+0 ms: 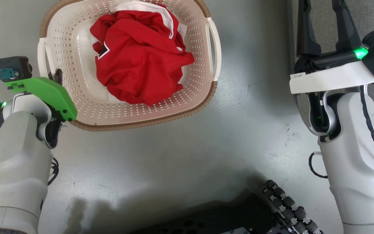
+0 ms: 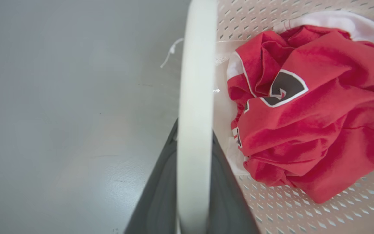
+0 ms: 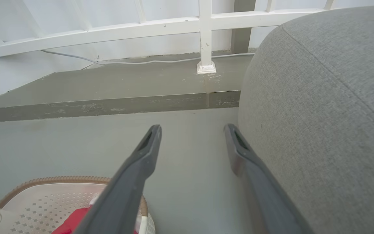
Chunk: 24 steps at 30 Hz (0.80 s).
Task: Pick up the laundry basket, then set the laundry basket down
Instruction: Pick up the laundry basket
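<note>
Perforations dot the cream-white, brown-rimmed laundry basket [image 1: 86, 107], grey floor [image 1: 174, 156] beneath it, a red garment [image 1: 138, 55] inside. Left gripper [image 1: 58, 76] pinches its white side handle [image 2: 195, 97]; right gripper [image 1: 325, 19] gapes, empty.

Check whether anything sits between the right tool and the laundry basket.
Nothing visible does. Bare grey floor lies between the open right tool and the laundry basket at its right handle. A grey upholstered seat stands on that tool's far side, away from the basket. The left tool straddles the left handle.
</note>
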Tool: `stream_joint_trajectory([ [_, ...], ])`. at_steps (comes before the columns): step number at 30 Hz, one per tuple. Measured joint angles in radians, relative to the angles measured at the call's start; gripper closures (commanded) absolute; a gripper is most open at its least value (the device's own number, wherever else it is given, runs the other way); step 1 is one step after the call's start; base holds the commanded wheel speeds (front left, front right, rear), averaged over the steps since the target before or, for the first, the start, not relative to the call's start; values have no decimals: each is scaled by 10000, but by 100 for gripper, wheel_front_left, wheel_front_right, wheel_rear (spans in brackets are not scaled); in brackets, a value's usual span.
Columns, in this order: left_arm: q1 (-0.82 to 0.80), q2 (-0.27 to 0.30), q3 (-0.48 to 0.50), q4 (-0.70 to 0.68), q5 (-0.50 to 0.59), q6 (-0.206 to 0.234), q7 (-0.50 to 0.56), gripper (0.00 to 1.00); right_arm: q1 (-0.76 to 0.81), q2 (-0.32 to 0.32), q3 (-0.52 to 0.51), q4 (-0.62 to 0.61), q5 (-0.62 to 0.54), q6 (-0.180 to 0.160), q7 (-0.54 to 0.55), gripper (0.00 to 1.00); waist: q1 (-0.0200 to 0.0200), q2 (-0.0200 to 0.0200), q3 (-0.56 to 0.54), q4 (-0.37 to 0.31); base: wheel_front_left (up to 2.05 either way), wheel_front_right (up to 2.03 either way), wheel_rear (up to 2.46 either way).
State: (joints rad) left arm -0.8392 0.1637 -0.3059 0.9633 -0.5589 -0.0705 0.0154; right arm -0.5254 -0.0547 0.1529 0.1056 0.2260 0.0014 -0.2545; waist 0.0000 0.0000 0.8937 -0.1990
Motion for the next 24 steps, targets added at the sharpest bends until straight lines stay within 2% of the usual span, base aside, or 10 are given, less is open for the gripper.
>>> stream_joint_trajectory([
  [5,-1,-48,-33,176,-2,-77,-2,100,0,0,-19,31,-59,69,-2,0,0,0,-44,55,0,0,0],
  [6,-2,-58,-29,184,-4,-94,-54,46,0,0,-31,35,-59,69,0,0,0,0,-49,59,0,0,0],
  [7,-2,-79,-21,198,-17,-102,-92,0,0,0,-46,36,-59,71,-2,0,0,0,-52,63,0,0,0],
  [13,-14,-194,-121,221,-21,-186,-318,0,3,0,-128,77,-65,73,0,0,0,0,-91,98,0,0,0],
  [24,-7,-196,-466,-113,445,-263,-2259,0,143,0,-454,529,-290,150,-2,0,0,0,-748,345,0,0,0],
])
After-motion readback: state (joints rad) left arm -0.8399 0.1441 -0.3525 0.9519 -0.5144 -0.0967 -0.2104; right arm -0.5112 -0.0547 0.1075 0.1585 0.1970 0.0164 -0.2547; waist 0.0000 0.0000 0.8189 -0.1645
